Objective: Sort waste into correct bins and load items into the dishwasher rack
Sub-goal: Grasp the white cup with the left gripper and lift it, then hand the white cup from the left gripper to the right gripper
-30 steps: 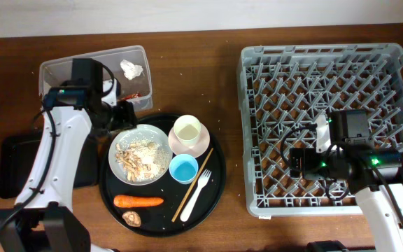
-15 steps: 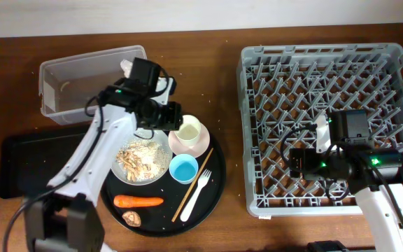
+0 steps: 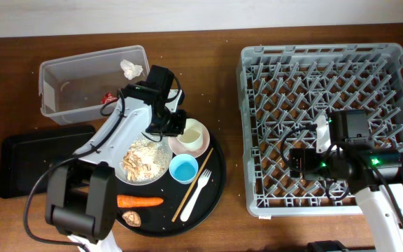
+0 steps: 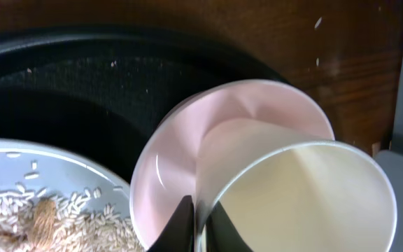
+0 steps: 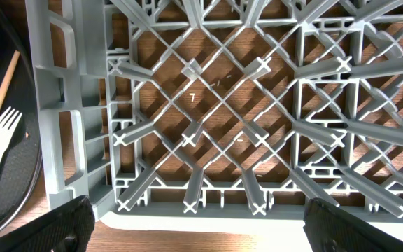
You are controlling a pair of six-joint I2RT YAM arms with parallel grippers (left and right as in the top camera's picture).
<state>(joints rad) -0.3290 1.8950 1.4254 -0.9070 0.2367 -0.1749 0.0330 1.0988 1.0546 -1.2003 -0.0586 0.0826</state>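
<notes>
My left gripper (image 3: 175,126) (image 4: 200,227) is shut on the rim of the cream cup (image 3: 193,131) (image 4: 306,203). One finger is inside the cup wall and one outside. The cup stands in the pale pink bowl (image 3: 200,148) (image 4: 173,161). Next to them lie the white plate (image 3: 145,159) of food scraps, a blue cup (image 3: 183,168), fork (image 3: 196,191), chopstick (image 3: 203,164), carrot (image 3: 140,201) and brown lump (image 3: 132,218). Tissue (image 3: 132,68) and red wrapper (image 3: 109,99) lie in the clear tub (image 3: 61,70). My right gripper (image 3: 294,162) (image 5: 215,227) hangs open over the dishwasher rack (image 3: 247,126) (image 5: 222,105).
The dishes rest on a round black tray (image 3: 156,187). A shallow black rectangular tray (image 3: 40,164) lies at the left, in front of the tub. The rack's front left corner sits close to the round tray's right rim.
My left arm swung right from the clear tub to the cream cup, and its jaws closed on the cup's rim. The right arm has not moved.
</notes>
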